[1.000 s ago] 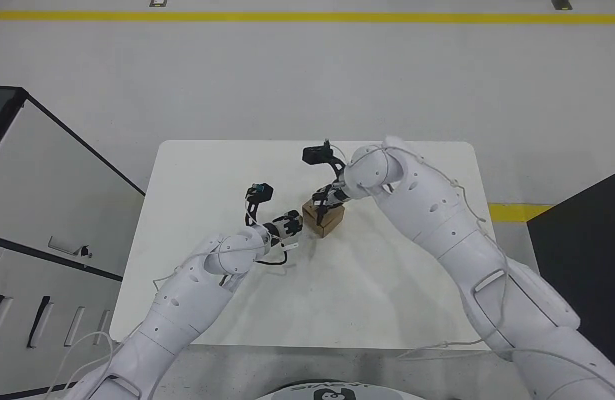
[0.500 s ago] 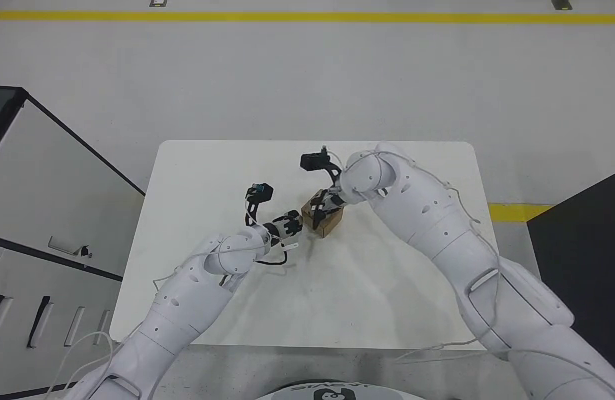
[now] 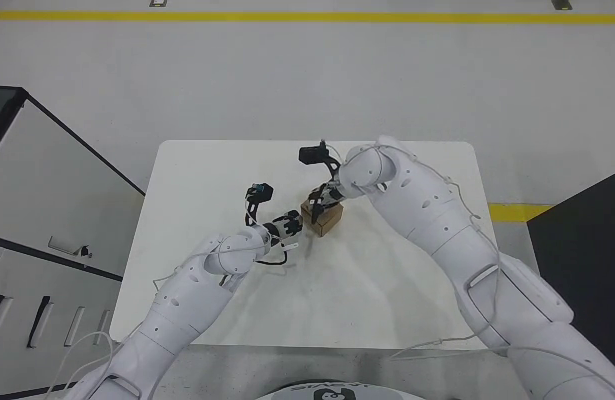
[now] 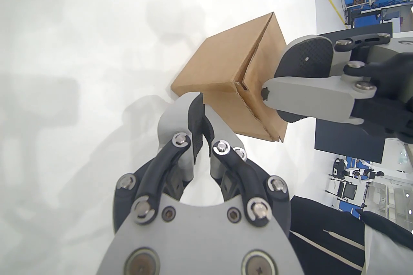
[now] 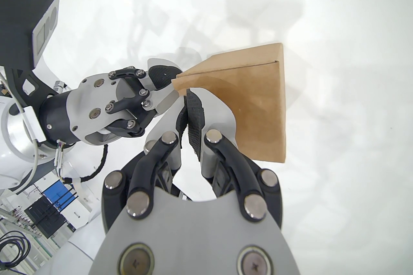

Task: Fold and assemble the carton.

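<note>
Slippage of the carton is presenting the main hazard at this stage. The carton is sitting near the middle of the table, already formed into a box, with a flap seam showing on the face turned toward the right arm. The left gripper is bearing against one lower corner with its fingers drawn together; whether a thin cardboard edge is lying between the pads is not determinable. The right gripper, its fingers likewise drawn together, is pressing its tips against the seamed face from the opposite side. Neither gripper is enclosing the box, so restraint is probably depending on opposed pressure alone. If one arm is pushing harder than the other, the light carton is likely to be sliding or pivoting out from between the tips. If the right tips are pressing off the seam line, the flap is at risk of buckling inward instead of seating. If pressure is being released too soon, an unlocked flap is liable to be springing open.
</note>
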Available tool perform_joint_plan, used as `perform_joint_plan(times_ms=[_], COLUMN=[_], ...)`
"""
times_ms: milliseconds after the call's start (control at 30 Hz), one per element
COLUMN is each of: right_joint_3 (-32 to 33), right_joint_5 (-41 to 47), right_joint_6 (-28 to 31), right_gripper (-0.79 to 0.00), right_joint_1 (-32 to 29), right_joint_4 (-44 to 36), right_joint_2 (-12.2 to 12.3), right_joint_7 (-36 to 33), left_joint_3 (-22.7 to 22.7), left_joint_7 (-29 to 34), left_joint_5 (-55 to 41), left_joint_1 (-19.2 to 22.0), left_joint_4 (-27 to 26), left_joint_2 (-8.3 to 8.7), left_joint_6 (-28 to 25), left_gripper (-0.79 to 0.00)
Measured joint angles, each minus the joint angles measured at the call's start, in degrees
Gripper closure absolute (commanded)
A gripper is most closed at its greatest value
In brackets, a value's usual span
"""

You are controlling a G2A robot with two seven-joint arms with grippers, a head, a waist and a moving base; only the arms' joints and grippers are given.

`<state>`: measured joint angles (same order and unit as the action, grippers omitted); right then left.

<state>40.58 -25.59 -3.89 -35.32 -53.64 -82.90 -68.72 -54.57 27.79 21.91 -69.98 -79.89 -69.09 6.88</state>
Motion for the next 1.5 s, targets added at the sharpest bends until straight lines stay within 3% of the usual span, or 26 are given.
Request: perform_joint_plan(times_ms=[1500], right_joint_3=[-0.5], right_joint_5=[3.0], right_joint_6=[2.8], right_gripper=[0.0], right_joint_1=[1.4], right_joint_4=[6.7], right_joint_2=[-2.1], right_joint_7=[1.6], left_joint_3=[0.0], left_joint_7=[0.0], left_joint_5=[0.0], left_joint_1=[0.0], left_joint_4=[0.0], left_joint_2=[0.0], left_joint_6=[0.0], left_gripper=[0.0])
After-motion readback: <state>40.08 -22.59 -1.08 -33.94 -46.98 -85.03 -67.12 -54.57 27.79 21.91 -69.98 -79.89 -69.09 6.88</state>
